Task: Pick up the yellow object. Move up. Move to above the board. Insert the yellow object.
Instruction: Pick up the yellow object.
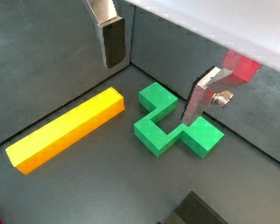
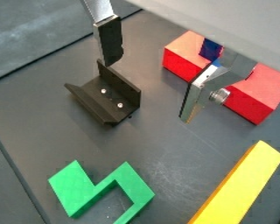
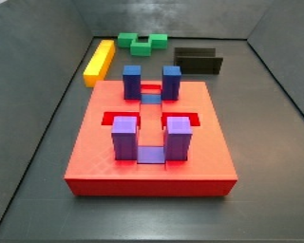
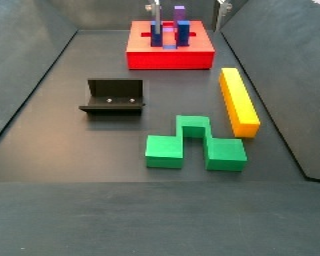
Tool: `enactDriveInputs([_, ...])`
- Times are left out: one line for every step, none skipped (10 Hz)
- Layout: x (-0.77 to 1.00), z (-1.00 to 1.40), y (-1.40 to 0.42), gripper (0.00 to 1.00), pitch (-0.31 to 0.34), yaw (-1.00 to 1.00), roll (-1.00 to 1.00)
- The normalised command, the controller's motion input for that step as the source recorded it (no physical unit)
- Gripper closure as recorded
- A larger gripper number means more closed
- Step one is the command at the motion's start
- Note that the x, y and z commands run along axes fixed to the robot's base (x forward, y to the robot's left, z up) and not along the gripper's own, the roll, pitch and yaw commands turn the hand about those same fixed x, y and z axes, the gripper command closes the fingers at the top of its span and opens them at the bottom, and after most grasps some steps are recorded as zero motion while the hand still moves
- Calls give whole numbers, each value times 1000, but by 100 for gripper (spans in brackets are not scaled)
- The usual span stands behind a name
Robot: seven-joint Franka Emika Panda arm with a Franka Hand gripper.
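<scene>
The yellow object (image 1: pixel 66 129) is a long yellow-orange bar lying flat on the dark floor beside the green notched block (image 1: pixel 154 131). It also shows in the other wrist view (image 2: pixel 241 188) and in both side views (image 3: pixel 100 61) (image 4: pixel 238 100). The board (image 3: pixel 104 157) is a red platform with blue and purple posts, and it also shows in a side view (image 4: pixel 170 58) and a wrist view (image 2: pixel 184 59). My gripper (image 1: pixel 149 93) (image 2: pixel 149 89) is open and empty. It hangs well above the floor, between the fixture, the green block and the board, apart from the bar.
The fixture (image 2: pixel 108 98) (image 4: pixel 113 97) stands on the floor near the board. The green block (image 4: pixel 190 148) lies close beside the bar's end. Dark walls enclose the floor on all sides, and the bar lies along one wall (image 3: pixel 66 66).
</scene>
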Motion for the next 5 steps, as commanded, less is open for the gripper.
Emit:
enactDriveInputs([43,-171,0,0,0,-126,3])
enactDriveInputs([231,-331,80,0,10,-154,126])
enactDriveInputs([294,-269,180,0,51,-114,123])
enactDriveInputs([29,-249,0,0,11,-29,76])
enactDriveInputs([-20,-237,-394,0,-57,57,7])
